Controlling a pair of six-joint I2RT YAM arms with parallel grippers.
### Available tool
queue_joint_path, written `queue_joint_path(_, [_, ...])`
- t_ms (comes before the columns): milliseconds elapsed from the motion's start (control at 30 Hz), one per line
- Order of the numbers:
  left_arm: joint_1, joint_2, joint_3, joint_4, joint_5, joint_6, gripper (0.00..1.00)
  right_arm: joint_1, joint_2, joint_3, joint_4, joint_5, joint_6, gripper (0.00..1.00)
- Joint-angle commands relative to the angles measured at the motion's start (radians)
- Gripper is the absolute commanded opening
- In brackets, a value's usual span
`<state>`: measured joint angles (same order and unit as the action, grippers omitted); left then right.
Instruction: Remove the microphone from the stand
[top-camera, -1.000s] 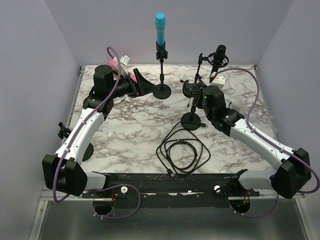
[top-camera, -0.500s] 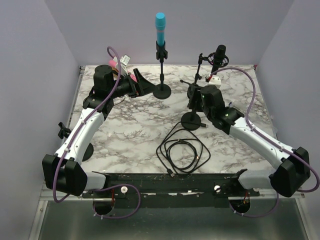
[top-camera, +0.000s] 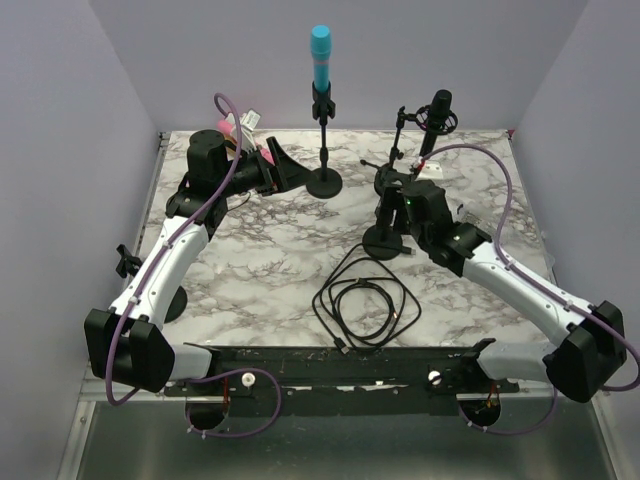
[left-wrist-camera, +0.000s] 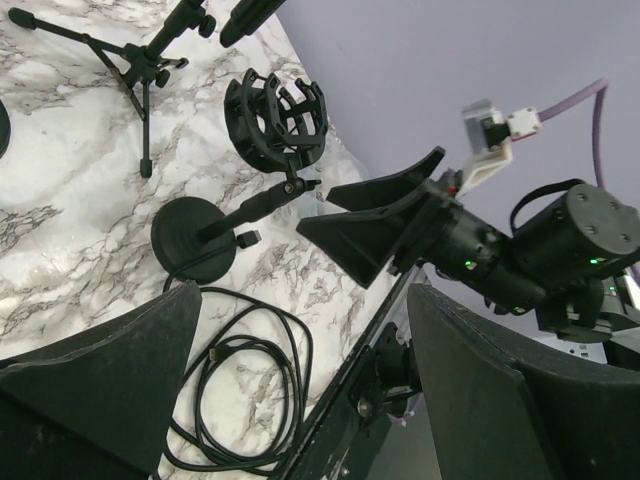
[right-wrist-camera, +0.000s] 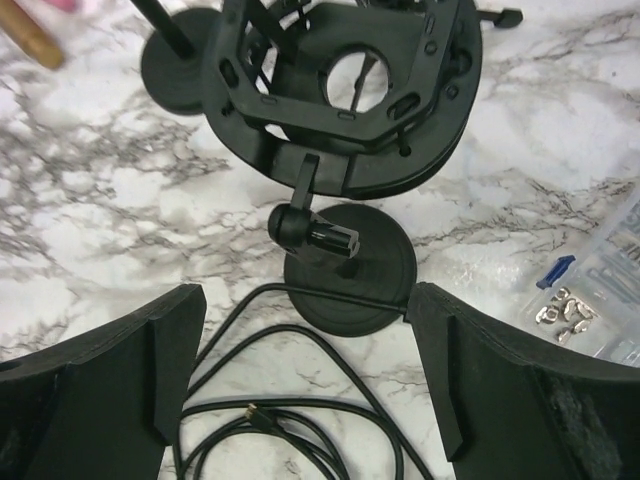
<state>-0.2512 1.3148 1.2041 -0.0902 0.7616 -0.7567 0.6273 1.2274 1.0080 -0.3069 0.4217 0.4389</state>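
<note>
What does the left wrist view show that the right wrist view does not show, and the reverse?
Only the left wrist view: the right gripper seen whole from outside, open, and the purple wall. Only the right wrist view: a clear box holding small metal parts, at the right edge. Both: the empty shock mount, the round base of its stand, the cable and the marble table.

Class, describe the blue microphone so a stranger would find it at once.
At the back edge of the marble table, near its middle, a straight pole rises from a round base. The blue microphone stands on top; its neighbour, the black microphone, sits lower to the right.
</note>
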Motion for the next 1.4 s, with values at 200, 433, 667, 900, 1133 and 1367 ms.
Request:
queue_joint_path(200, [-0.006, 0.007, 0.024, 0.032, 0.034, -0.005, 0.86, 0.004, 0.131, -0.023, 0.123, 0.123, -0.045, 0.87])
queue_joint_path(433, [-0.007, 0.009, 0.025, 0.029, 0.032, -0.002, 0.86, 0.003, 0.201, -0.002, 0.185, 0.183, -0.073, 0.7])
queue_joint_path(667, [-0.007, -0.006, 0.033, 0.008, 0.015, 0.017, 0.86, 0.005, 0.195, -0.037, 0.358, 0.161, -0.175, 0.44])
queue_joint_path(900, [-0.007, -0.017, 0.039, -0.01, 0.003, 0.031, 0.86, 0.004, 0.209, -0.036, 0.517, 0.162, -0.248, 0.26])
queue_joint_path(1133, [-0.007, -0.035, 0.041, -0.01, 0.001, 0.033, 0.86, 0.008, 0.19, 0.01, 0.571, 0.107, -0.273, 0.2])
queue_joint_path(1367, [-0.007, -0.056, 0.046, -0.013, 0.003, 0.033, 0.86, 0.011, 0.187, 0.023, 0.617, 0.035, -0.259, 0.2])
